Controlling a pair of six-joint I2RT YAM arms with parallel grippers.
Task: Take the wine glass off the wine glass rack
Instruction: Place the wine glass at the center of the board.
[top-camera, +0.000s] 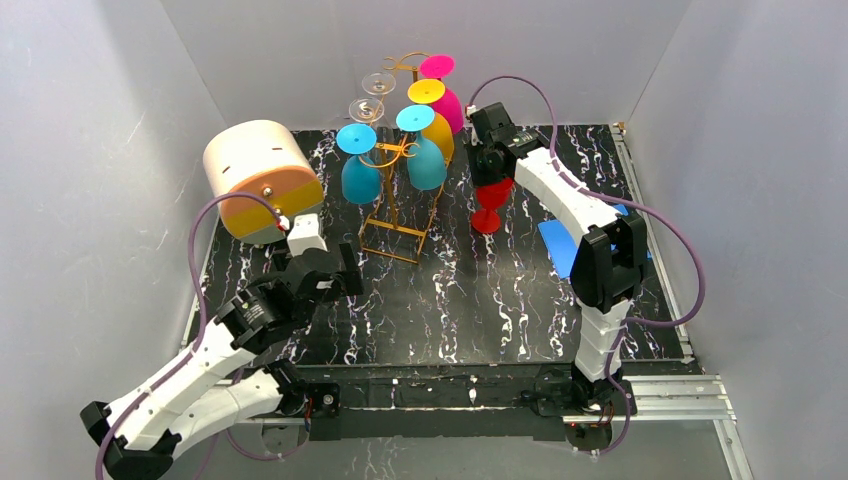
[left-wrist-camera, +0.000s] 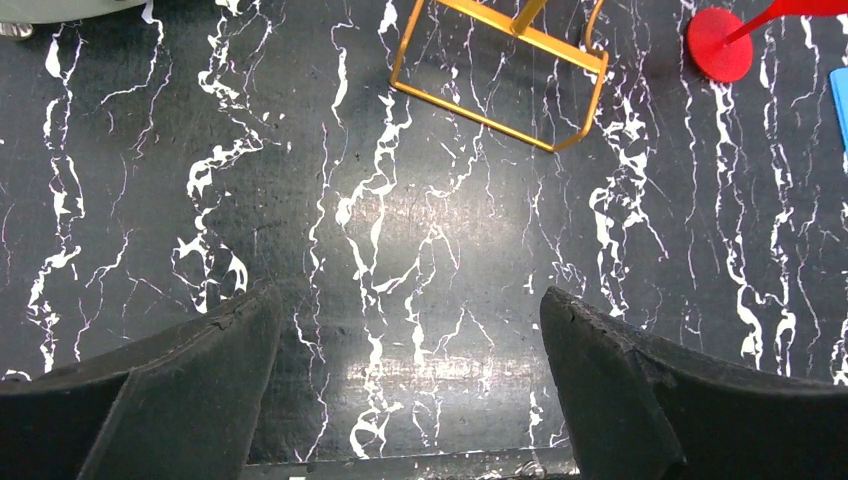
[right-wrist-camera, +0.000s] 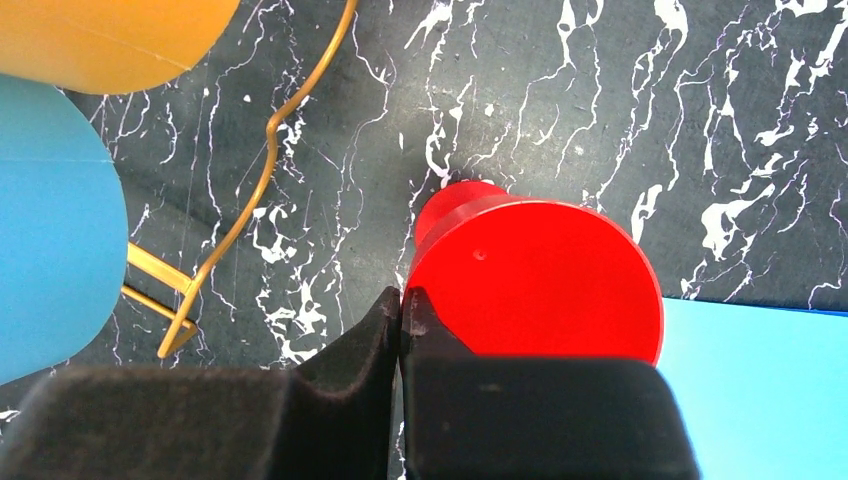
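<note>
The top camera hangs high at the near edge and looks down and forward over the whole worktop (top-camera: 480, 300), from far off. The left wrist camera sits low over the near-left part of the worktop. It faces down and forward past its own tool (left-wrist-camera: 410, 295). With the top view it shares the rack (left-wrist-camera: 500, 75) base and the foot of the red glass (left-wrist-camera: 718, 45). The right wrist camera looks almost straight down past its tool (right-wrist-camera: 402, 295), very close to the red glass. With the top view it shares that glass, some rack wire and the blue sheet (right-wrist-camera: 760, 390).
</note>
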